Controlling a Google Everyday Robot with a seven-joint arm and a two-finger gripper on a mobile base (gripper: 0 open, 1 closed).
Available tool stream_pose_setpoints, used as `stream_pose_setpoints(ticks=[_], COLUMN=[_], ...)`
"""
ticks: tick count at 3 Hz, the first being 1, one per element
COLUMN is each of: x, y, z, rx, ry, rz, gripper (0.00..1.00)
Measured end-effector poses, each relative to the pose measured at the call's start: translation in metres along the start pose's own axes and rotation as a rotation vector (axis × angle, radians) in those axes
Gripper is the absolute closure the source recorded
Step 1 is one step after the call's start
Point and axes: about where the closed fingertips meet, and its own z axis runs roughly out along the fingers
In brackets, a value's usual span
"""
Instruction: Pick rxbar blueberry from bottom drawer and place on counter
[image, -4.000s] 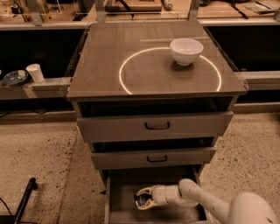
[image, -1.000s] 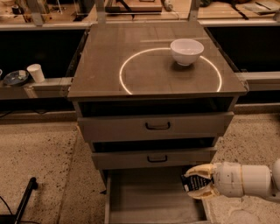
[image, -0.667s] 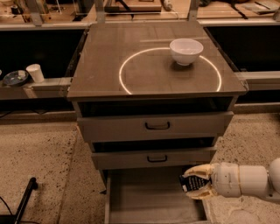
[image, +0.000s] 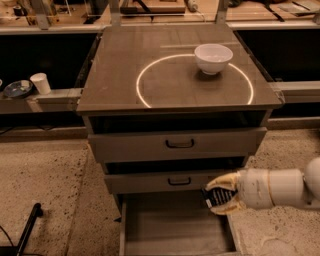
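Note:
My gripper (image: 220, 196) is at the lower right, above the right side of the open bottom drawer (image: 170, 227). Its pale fingers (image: 223, 179) are shut on the rxbar blueberry (image: 214, 197), a small dark wrapped bar with white lettering, held level with the middle drawer front. The drawer floor below is bare. The counter (image: 165, 85) with its bright white ring lies above, at the top of the cabinet.
A white bowl (image: 213, 58) stands on the counter on the ring's right part. Two closed grey drawer fronts with black handles (image: 180, 144) sit under the counter. A white cup (image: 40, 83) and a dish (image: 17, 89) rest on a ledge at left. Speckled floor surrounds the cabinet.
Since 4 s ago my gripper has lifted the bar out of the bottom drawer and moved right. Over the last second it has risen further.

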Motion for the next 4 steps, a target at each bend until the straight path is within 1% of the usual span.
stream_pose_setpoints(ticks=[1,2,3,4], x=[-0.037,-0.076,-0.089,-0.076], y=[-0.077,-0.174,-0.225,-0.283], z=[-0.034,-0.066,-0.076,-0.078], rx=[-0.025,-0.019,-0.002,0.061], ry=[0.102,0.157,0.17,0.161], rz=[-0.089,-0.185,-0.199,-0.127], gripper=[1.0,1.0,1.0,1.0])
